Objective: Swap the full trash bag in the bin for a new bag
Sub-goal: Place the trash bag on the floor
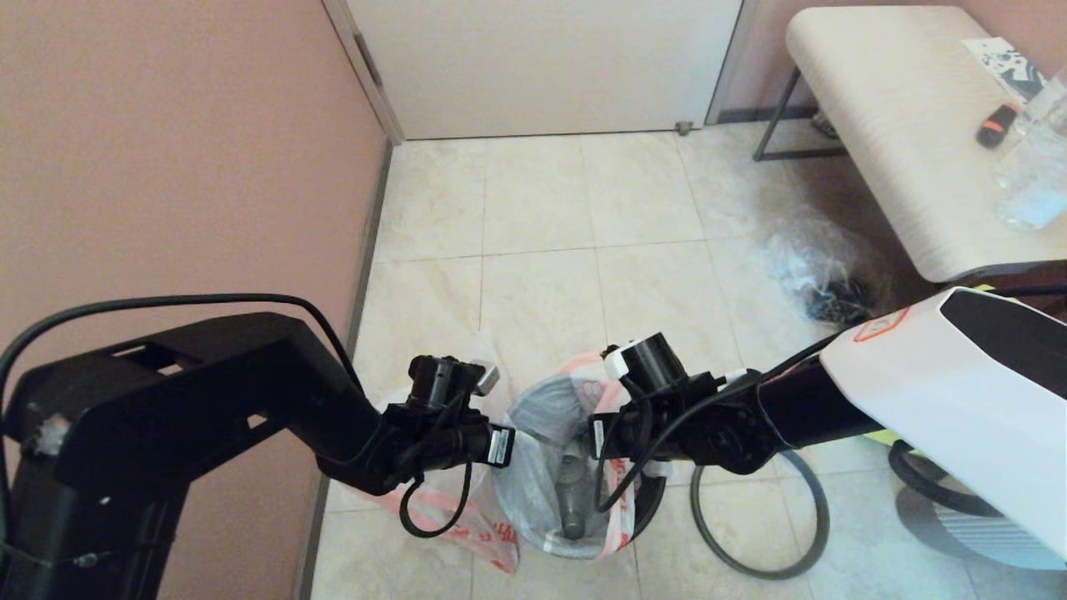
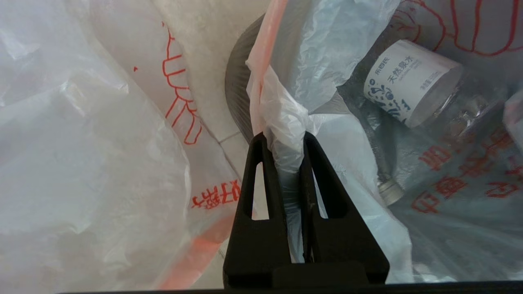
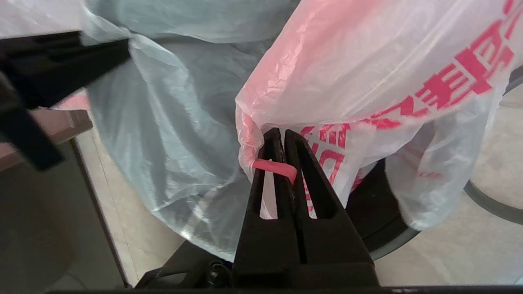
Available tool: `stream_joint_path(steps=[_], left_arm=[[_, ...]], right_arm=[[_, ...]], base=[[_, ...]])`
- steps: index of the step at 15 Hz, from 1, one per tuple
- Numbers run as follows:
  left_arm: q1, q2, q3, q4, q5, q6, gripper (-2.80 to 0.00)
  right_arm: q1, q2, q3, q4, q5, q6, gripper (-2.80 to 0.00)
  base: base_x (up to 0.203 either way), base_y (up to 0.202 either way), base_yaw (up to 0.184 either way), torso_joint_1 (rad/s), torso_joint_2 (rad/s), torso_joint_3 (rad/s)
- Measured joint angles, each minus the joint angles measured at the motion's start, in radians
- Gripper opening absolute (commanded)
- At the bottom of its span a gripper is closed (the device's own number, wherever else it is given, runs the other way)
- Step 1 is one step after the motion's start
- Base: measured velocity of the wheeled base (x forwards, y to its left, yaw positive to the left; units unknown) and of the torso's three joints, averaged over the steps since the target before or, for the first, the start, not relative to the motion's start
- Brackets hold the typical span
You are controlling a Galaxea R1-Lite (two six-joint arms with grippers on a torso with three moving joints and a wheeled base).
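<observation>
Left gripper (image 2: 284, 139) and right gripper (image 3: 282, 136) pinching bag (image 2: 286, 110) (opposite edges), bin (image 1: 646, 508) below.

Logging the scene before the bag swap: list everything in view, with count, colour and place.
bin: one, dark, floor between the arms
trash bag: one, clear with red print, in the bin
water bottles: two, clear, white label showing on one, inside the trash bag
hoop: one, dark grey, floor right of the bin
crumpled bag: one, clear, floor by the bench
bench: one, pale
door: one, white
left gripper: black, shut on the trash bag's edge
right gripper: black, shut on the opposite edge
</observation>
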Motion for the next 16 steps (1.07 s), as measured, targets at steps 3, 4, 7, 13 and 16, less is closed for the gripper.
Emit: stream_joint_path(steps=[3,4,7,13,16], left_arm=[[-0.022,0.031,0.003,-0.052,0.037,0.002,-2.8],[-0.026,0.04,0.002,-0.058,0.043,0.002,-2.8],[-0.041,0.063,-0.003,-0.082,0.071,0.002,-2.8],[-0.054,0.077,0.001,-0.11,0.122,0.002,-2.8],[-0.054,0.077,0.006,-0.119,0.131,0.001,-2.8]], right_arm=[[0.006,-0.025,-0.001,0.001,0.007,0.0,-2.8],[0.009,-0.035,0.0,0.005,0.008,0.0,-2.8],[0.025,-0.075,0.003,0.014,0.011,-0.001,-2.8],[0.091,-0.19,0.012,0.06,0.01,0.002,-2.8],[0.125,-0.224,0.019,0.06,0.01,0.006,-2.8]], base=[[0.0,0.0,0.0,0.0,0.0,0.0],[0.0,0.0,0.0,0.0,0.0,0.0],[0.0,0.0,0.0,0.0,0.0,0.0],[0.0,0.0,0.0,0.0,0.0,0.0],[0.0,0.0,0.0,0.0,0.0,0.0]])
